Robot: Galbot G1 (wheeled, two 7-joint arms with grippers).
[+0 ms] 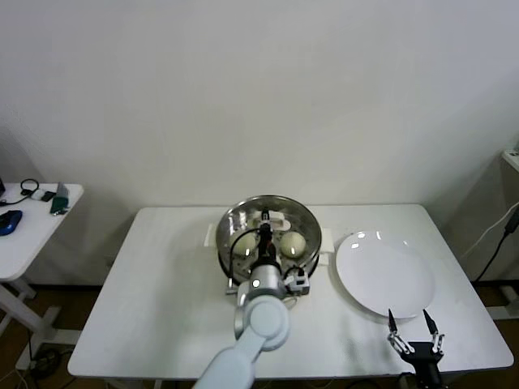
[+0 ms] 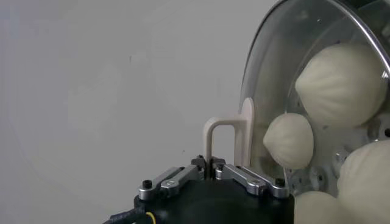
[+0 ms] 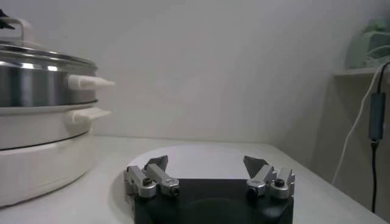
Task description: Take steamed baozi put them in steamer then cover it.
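Note:
The steamer [image 1: 229,227] stands at mid-table on its cream base [image 3: 36,158]. The glass cover [image 1: 284,207] lies over it. My left gripper [image 1: 265,229] is above its centre, shut on the cover's cream bar handle [image 2: 226,137]. In the left wrist view the gripper [image 2: 211,163] pinches the handle's leg, and several baozi [image 2: 344,82] show through the glass [image 2: 274,73]. Two baozi [image 1: 293,243] show in the head view. My right gripper [image 1: 413,328] is open and empty near the table's front right edge; it also shows in the right wrist view [image 3: 207,165].
A bare white plate [image 1: 383,272] lies right of the steamer, just beyond my right gripper; it also shows in the right wrist view [image 3: 201,155]. A side table [image 1: 24,231] with small items stands at the far left. A cable hangs at the right [image 3: 372,122].

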